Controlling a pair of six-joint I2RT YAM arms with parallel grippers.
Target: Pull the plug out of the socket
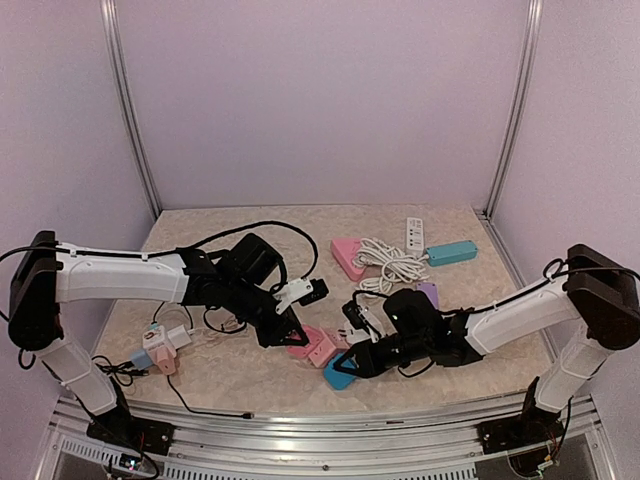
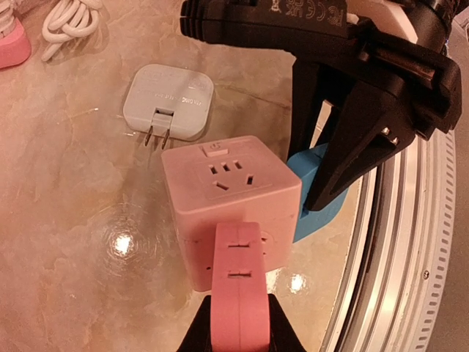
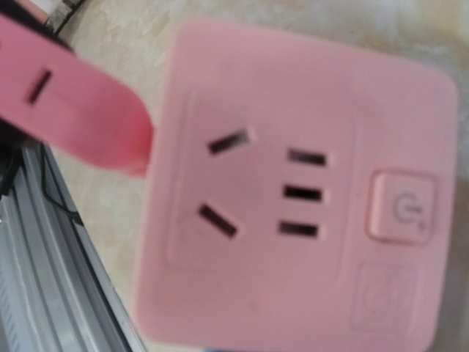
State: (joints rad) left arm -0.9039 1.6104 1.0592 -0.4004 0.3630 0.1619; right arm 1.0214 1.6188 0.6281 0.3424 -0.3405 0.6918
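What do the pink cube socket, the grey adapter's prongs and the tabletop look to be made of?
The cube looks like moulded plastic, satin: even colour, rounded edges. The prongs look like metal: thin, darker blades. The tabletop is glossy with marble veining and mirrors lamps: stone or laminate, cannot tell.

Socket cube (image 3: 293, 95) blurred, bottom cropped

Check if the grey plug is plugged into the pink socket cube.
No, the grey plug lies flat on the table beside the pink socket cube, its two prongs bare.
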